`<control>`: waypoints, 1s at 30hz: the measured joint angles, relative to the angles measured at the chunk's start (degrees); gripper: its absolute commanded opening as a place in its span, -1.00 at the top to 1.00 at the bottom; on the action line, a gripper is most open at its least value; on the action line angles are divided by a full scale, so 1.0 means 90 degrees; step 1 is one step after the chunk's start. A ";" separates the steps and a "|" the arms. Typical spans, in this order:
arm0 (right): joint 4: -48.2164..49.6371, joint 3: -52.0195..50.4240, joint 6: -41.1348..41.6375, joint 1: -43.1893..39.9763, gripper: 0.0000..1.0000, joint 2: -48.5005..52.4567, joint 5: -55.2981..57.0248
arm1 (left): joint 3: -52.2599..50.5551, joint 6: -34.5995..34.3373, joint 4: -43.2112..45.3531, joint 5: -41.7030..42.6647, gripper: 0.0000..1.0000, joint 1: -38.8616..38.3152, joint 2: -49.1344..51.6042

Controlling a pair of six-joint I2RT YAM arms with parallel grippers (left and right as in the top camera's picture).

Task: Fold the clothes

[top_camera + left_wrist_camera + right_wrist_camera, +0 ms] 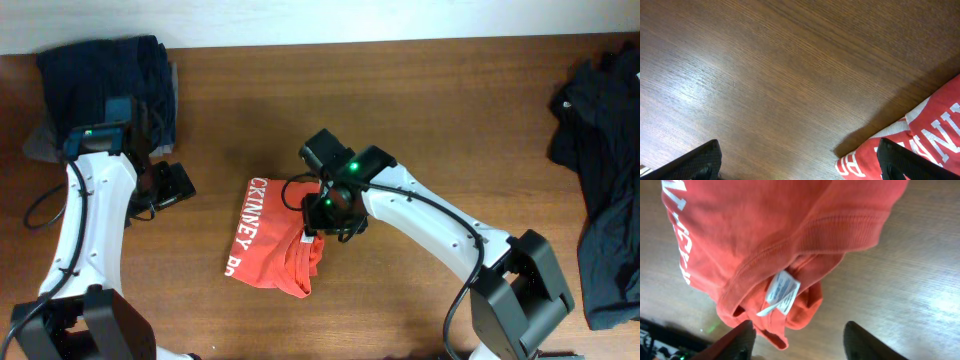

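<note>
Now the orange-red T-shirt (270, 245) lies folded into a narrow bundle in the middle of the wooden table (440, 100), white lettering facing up. The right gripper (797, 340) hangs over its collar end, fingers apart and gripping nothing. The left gripper (800, 162) is spread wide above bare wood just beside the shirt's edge.

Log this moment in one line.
shirt: partly folded on table | left gripper: open, empty, beside shirt | right gripper: open, over shirt

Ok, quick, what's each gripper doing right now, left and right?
Left gripper: open, empty, over the brown wooden table.
Right gripper: open, above the orange-red fabric T-shirt, gripping nothing.
</note>
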 measured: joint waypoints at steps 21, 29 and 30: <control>0.0988 -0.1290 0.0255 0.1027 0.03 0.0002 -0.0476 | 0.0000 0.0000 0.0000 0.0002 -0.98 0.0000 0.0000; 0.1812 -0.1576 0.0313 0.1027 0.20 0.0002 -0.0476 | 0.0000 0.0000 0.0000 0.0002 -0.99 0.0000 0.0000; 0.1841 -0.1576 0.0316 0.1027 0.25 0.0002 -0.0474 | 0.0000 0.0000 -0.0002 0.0002 -0.98 0.0002 0.0000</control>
